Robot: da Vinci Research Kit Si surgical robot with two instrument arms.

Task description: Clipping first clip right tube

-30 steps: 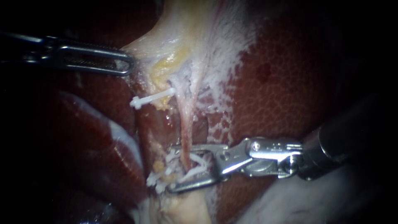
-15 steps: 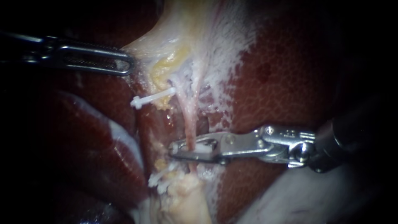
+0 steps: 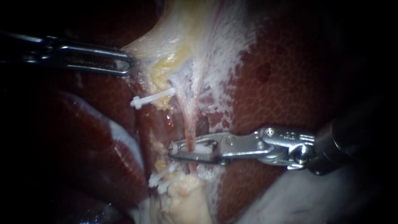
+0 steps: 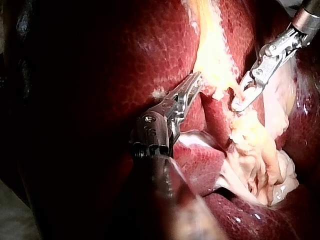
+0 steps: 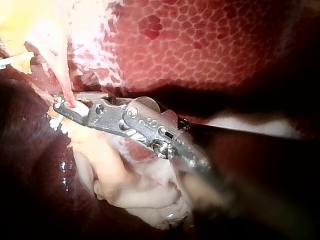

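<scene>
Part of tube (image 3: 188, 124) hidden within right tool (image 3: 174, 150); left tool (image 3: 129, 64) shaft edge-cropped

Dark red liver (image 3: 286, 83), netted with fine pale lines, beside the silver right claw (image 3: 192, 150); pale pink tube (image 3: 189, 124) inside it; white clip (image 3: 151, 98) and yellow-cream tissue (image 3: 166, 66) beyond it.
</scene>
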